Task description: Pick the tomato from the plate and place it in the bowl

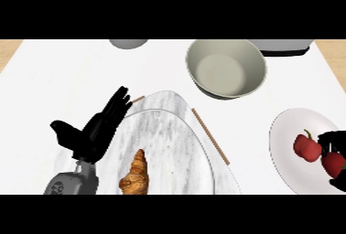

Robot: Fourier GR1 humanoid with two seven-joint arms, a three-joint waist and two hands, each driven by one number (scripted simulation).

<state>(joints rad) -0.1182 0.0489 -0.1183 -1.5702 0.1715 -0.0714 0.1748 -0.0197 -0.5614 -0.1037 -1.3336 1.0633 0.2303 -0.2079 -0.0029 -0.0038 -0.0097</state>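
Counter of white fills the head view, with a grey-green bowl standing upright toward the far side, right of centre. Near the right edge sits a pale plate; on it lies a red tomato with a small dark stem, and a second red piece lies just beside it, partly covered. The right hand shows only as black fingers at the picture's right edge, curled over that second red piece and close to the tomato; whether it grips anything I cannot tell. The left hand rests open at the left, fingers straight and pointing away, thumb spread out, above a marbled board. A croissant lies on that board near the lower edge. A thin wooden strip runs aslant along the board's right edge
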